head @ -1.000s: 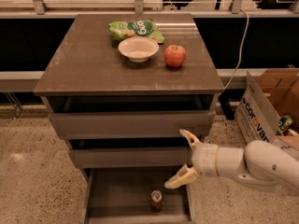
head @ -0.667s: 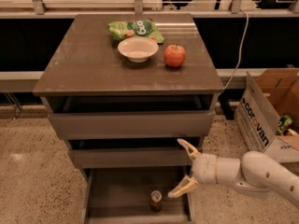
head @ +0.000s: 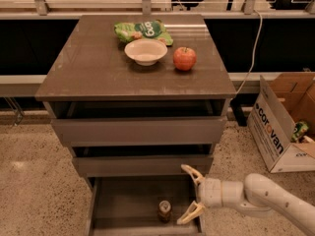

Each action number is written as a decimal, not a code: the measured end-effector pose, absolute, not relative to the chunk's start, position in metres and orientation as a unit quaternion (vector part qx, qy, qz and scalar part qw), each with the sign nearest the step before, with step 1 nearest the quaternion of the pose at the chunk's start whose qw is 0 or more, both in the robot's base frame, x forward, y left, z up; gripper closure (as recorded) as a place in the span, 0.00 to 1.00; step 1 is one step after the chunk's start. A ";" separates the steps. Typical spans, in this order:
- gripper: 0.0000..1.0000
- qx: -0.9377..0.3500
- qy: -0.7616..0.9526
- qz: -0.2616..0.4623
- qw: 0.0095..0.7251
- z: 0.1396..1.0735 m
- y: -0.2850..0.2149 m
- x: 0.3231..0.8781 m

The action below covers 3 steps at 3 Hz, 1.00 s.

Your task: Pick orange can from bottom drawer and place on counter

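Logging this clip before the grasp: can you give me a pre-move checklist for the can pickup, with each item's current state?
1. Bottom drawer pulled open: ok.
2. Orange can upright inside it, unobstructed: ok.
3. Pincer open: ok, spread wide.
4. Pincer around the can: not ok; it sits beside the can, toward the drawer's right wall, apart from it.
5. Counter has bare room in front of the bowl and apple: ok.

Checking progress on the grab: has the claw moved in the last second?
Yes. The open claw has dropped from the middle drawer front down to the bottom drawer, right of the orange can.
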<state>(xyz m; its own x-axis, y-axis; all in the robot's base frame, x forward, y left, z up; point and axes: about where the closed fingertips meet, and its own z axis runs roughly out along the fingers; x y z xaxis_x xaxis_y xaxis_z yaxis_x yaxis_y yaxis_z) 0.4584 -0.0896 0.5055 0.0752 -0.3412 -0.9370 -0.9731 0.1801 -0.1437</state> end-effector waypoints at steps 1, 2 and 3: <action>0.00 -0.548 0.600 0.344 0.470 0.470 -0.080 0.447; 0.00 -0.545 0.617 0.342 0.452 0.424 -0.068 0.439; 0.00 -0.546 0.635 0.326 0.439 0.381 -0.061 0.450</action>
